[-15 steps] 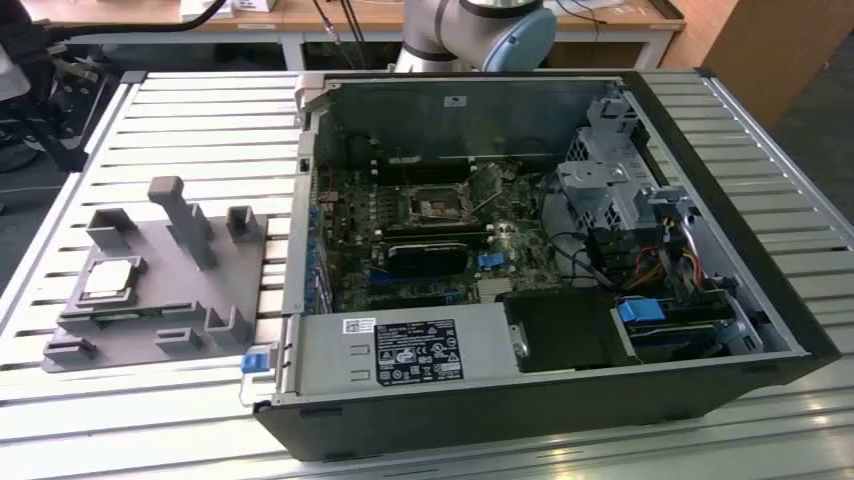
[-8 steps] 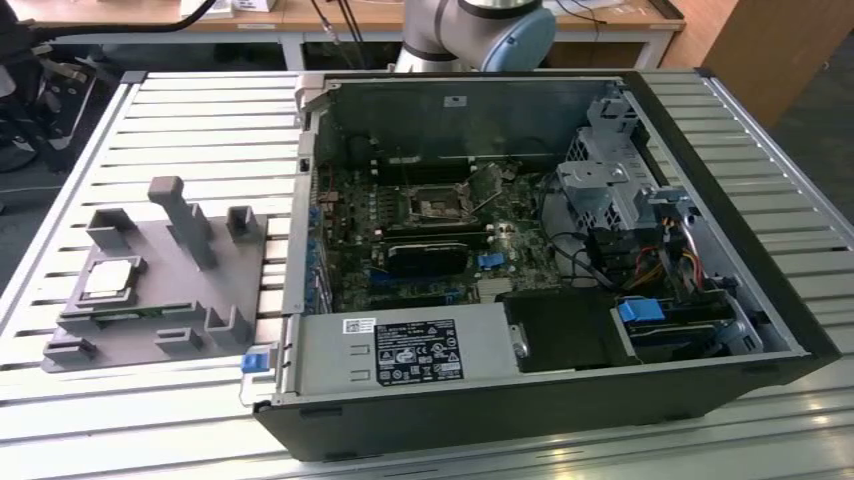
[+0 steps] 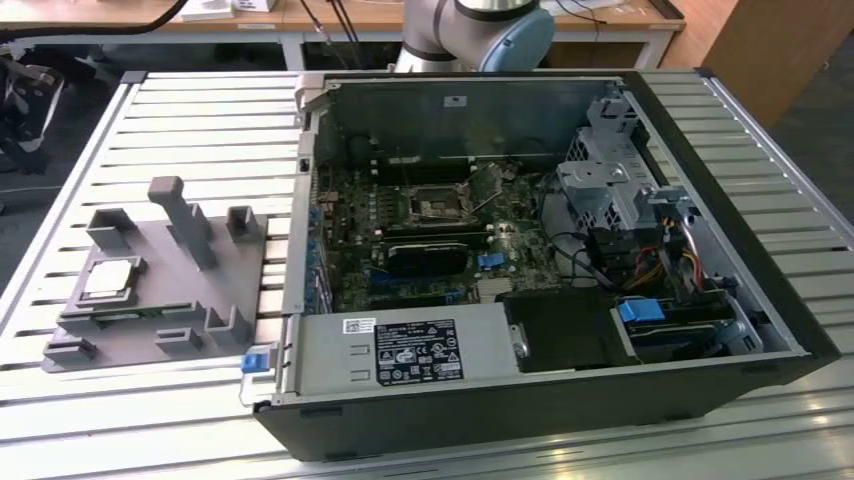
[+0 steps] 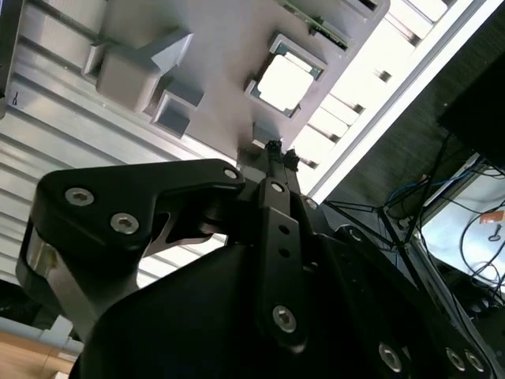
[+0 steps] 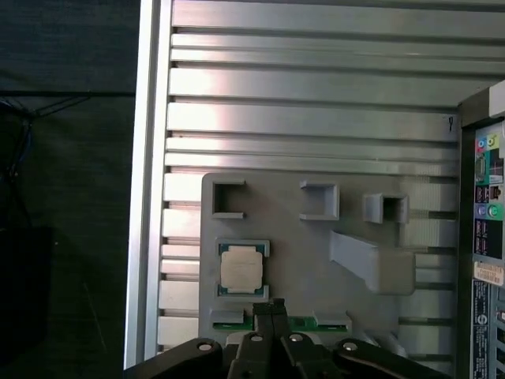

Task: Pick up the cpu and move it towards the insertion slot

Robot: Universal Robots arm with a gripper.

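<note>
Exterior view shows the cpu (image 3: 110, 278) seated in its grey fixture (image 3: 160, 292), well apart from the slot (image 3: 434, 205) inside the case (image 3: 534, 420). First wrist view puts the gripper (image 5: 270, 306) near the cpu, fingers pressed together, empty. Pickup is not yet done.

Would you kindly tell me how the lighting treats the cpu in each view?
Second wrist view: glare washes the small square silver-grey metal cpu nearly white; first wrist view: it is evenly lit, edges distinct; exterior view: it sits in soft light, no harsh glare.
</note>
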